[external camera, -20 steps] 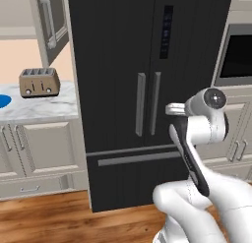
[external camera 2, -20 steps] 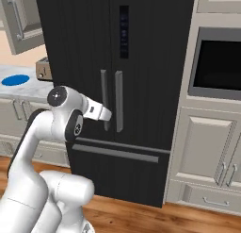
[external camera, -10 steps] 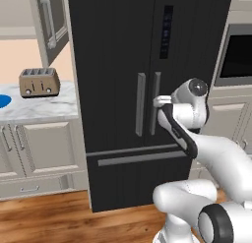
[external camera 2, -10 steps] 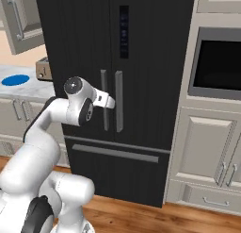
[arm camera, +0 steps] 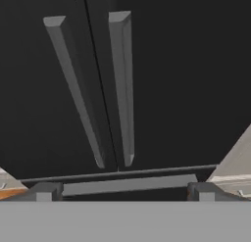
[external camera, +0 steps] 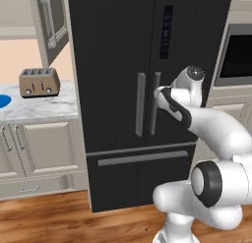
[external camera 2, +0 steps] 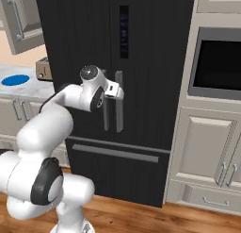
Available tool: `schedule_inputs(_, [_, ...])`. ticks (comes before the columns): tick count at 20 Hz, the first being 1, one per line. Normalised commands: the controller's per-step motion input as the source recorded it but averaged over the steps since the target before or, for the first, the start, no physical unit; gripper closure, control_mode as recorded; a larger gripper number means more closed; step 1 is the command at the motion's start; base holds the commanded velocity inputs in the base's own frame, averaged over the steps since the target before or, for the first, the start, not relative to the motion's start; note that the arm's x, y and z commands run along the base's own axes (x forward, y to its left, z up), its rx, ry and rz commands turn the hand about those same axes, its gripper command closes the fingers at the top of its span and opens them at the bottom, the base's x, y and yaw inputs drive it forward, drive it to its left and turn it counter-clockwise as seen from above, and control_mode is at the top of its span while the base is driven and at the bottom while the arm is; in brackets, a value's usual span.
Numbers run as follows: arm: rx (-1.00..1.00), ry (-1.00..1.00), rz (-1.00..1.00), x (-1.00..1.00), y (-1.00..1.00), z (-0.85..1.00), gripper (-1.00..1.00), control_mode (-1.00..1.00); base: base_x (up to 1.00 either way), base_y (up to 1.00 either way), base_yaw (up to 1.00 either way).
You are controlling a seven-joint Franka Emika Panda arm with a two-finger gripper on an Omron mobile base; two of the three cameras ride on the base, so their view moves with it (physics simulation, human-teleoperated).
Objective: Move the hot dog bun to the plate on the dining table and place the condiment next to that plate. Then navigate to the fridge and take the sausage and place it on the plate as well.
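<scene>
Hand view shows our tool [arm camera: 122,191] spread wide before the shut fridge [arm camera: 171,79], so we judge we must next grasp the right door handle [arm camera: 123,84].

The fridge [external camera: 123,65] ahead of the jaws is black, with grey vertical handles [arm camera: 120,79] and a grey drawer handle [external camera: 142,157] below. The toaster [external camera: 39,82] is brownish metal, seemingly, on a white-grey veined marble counter [external camera: 44,104]. A bright blue plate [external camera 2: 15,79] lies there. Cabinets [external camera 2: 207,147] are pale beige-grey; the floor [external camera: 59,217] is warm brown wood.
</scene>
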Motion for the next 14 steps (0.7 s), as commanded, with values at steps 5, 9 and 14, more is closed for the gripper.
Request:
schedule_inputs(5, [0.0, -0.05, 0.05, 0.53, -0.04, -0.18, -1.0, -1.0, 0.0, 0.0, 0.0])
schedule_inputs(9, [0.0, 0.0, 0.0, 0.54, 0.1, -0.1, -1.0, -1.0, 0.0, 0.0, 0.0])
schedule_inputs(14, [0.0, 0.13, -0.04, 0.65, 0.13, 0.0, -1.0, -1.0, 0.0, 0.0, 0.0])
